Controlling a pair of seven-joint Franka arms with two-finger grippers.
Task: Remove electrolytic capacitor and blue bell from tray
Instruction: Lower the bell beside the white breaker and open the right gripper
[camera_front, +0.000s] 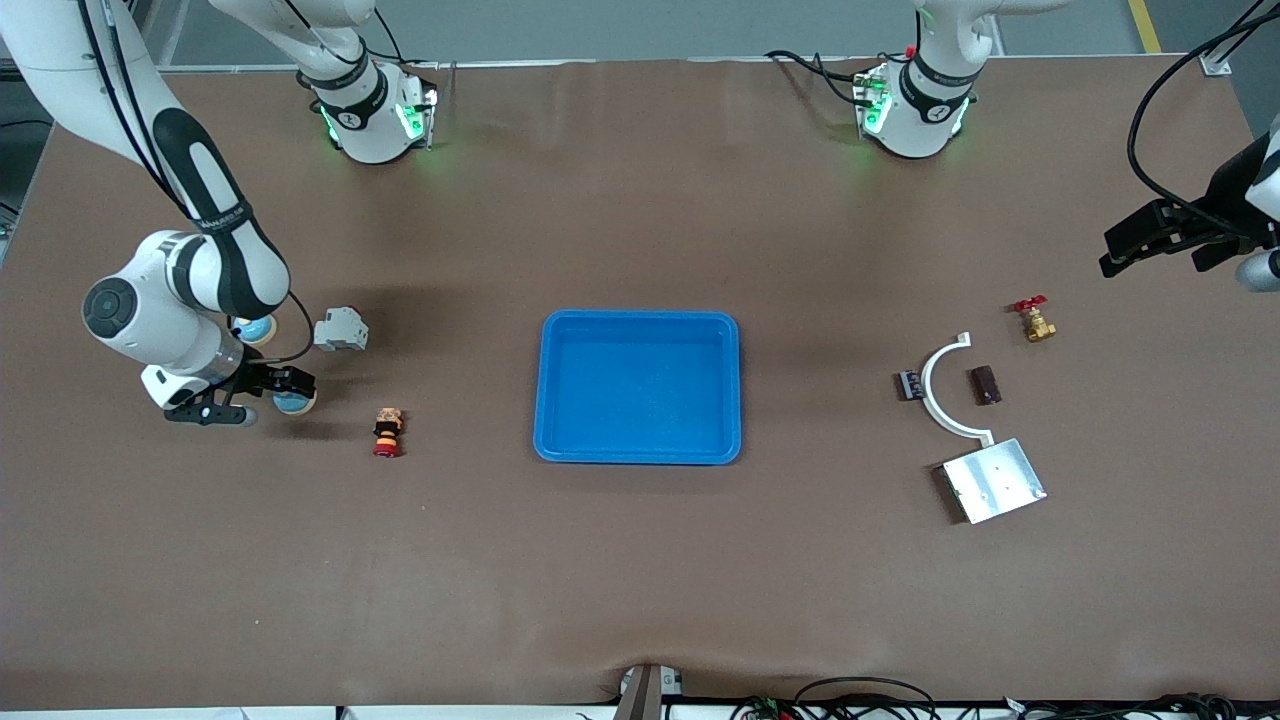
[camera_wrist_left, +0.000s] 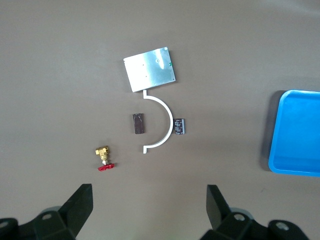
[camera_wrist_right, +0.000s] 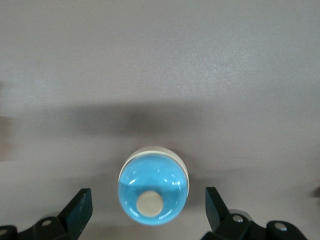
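The bell (camera_wrist_right: 153, 192) is a blue dome with a white button on top. It sits on the table at the right arm's end (camera_front: 297, 404). My right gripper (camera_wrist_right: 147, 197) hangs open just over it, one finger on each side, not touching (camera_front: 262, 398). The capacitor (camera_wrist_left: 179, 126) is a small dark cylinder lying beside a white arc bracket (camera_wrist_left: 162, 125), toward the left arm's end (camera_front: 910, 384). My left gripper (camera_wrist_left: 148, 195) is open and empty, up in the air above the table's edge there (camera_front: 1120, 252).
A blue tray (camera_front: 640, 452) lies mid-table. Near the bell are a second blue dome (camera_front: 256, 330), a grey breaker (camera_front: 340, 330) and a red-and-yellow push button (camera_front: 388, 432). By the capacitor are a brown block (camera_front: 985, 385), a metal plate (camera_front: 995, 480) and a brass valve (camera_front: 1036, 322).
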